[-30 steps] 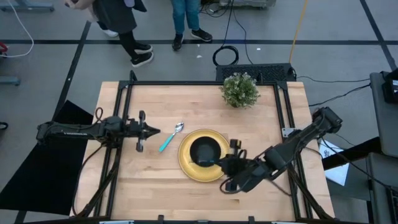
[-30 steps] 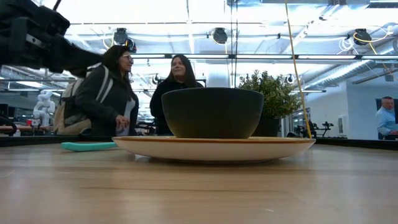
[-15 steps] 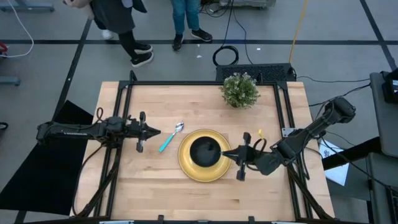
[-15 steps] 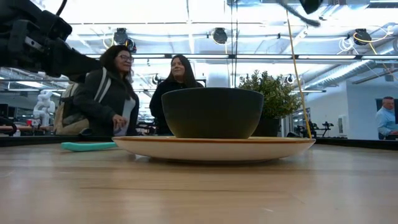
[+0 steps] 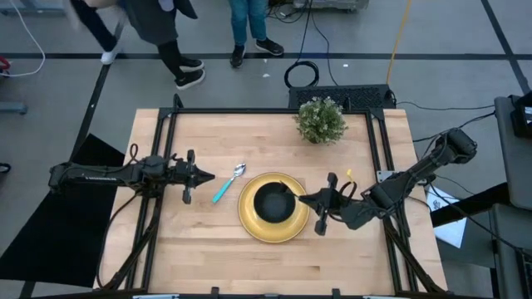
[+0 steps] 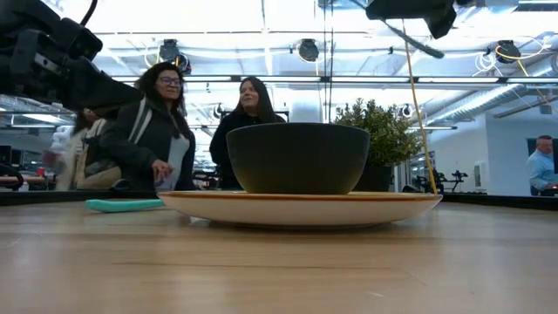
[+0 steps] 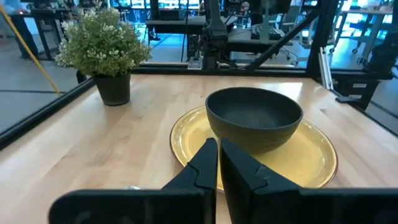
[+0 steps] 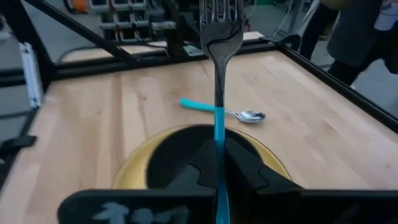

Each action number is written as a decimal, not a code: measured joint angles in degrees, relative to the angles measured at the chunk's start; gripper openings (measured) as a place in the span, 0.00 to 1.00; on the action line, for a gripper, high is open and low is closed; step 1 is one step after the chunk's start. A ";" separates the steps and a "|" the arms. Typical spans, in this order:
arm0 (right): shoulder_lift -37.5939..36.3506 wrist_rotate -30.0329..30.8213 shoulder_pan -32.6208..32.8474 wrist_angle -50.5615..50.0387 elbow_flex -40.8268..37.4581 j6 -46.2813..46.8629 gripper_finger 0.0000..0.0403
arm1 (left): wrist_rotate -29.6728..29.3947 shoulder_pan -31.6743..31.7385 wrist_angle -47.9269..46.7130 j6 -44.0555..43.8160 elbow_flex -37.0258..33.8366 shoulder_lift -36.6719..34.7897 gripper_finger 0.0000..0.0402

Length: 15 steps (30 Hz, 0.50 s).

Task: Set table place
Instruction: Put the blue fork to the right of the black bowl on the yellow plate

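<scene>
The black bowl is already set on the yellow plate mid-bench, with the spoon laid just left. The fork is clamped in the right hand, apparently unplaced; the left hand waits closed.

From my station I see grey floor around the rig, crossed by dark tape lines, with a coiled black cable beyond the far edge. Two people stand there. Behind them, bright ceiling lights and round fixtures glare; another person stands far right near dark workbenches.
</scene>
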 joint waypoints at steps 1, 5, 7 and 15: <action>0.00 -0.06 0.03 0.59 0.00 -0.04 0.00 | -0.02 0.00 0.00 0.17 0.00 0.01 0.06; 0.02 -0.04 -0.01 1.02 0.00 -0.43 0.00 | -0.02 0.00 0.23 0.87 0.00 0.01 0.06; 0.02 0.14 -0.01 0.62 0.00 -0.77 0.00 | -0.02 -0.02 0.23 1.45 0.00 0.01 0.06; -0.14 11.12 0.93 -1.57 -2.10 7.62 0.00 | -0.02 0.00 0.28 1.47 0.00 0.01 0.06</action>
